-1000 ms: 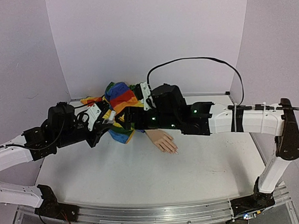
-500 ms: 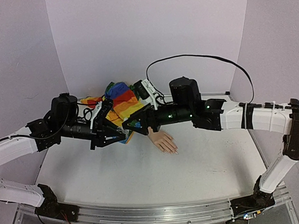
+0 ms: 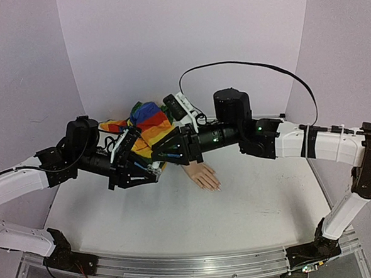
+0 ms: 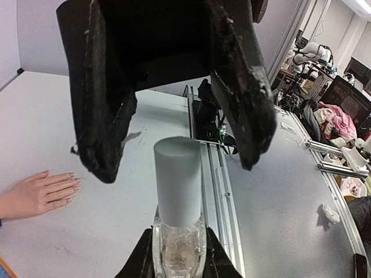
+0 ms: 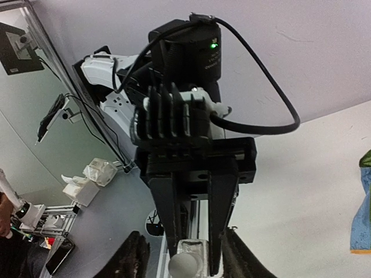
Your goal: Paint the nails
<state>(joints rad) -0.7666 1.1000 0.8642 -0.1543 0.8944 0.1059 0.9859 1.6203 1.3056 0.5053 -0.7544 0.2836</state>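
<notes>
**Right hand brought over the bottle cap; nails not yet reached**

Compared with one second ago, the two arms are drawn closer together above the far middle of the surface [image 3: 178,221]. The right hand [image 5: 184,246], which was then apart from the left one, is now placed directly in front of it. The left hand [image 3: 147,174] is turned so that what it carries points toward the right hand.

A small clear bottle [image 4: 177,260] is pinched at its glass body by the left hand, whose fingers are pressed tight on it. The pale cap [image 4: 178,179] stands free above this grip. The fingers of the right hand are set on both sides of the cap. In the left wrist view a gap is seen on each side, so the fingers are spread and the cap is not yet gripped.

The mannequin hand [image 3: 202,176] lies palm down on the surface, just to the near right of the two hands, with its rainbow sleeve [image 3: 150,122] behind them. The nails [image 4: 72,182] point to the near right and are touched by nothing.

The step in hand is judged to be the opening of the bottle. The cap must first be clamped and taken off, so the painting itself is not yet begun.
</notes>
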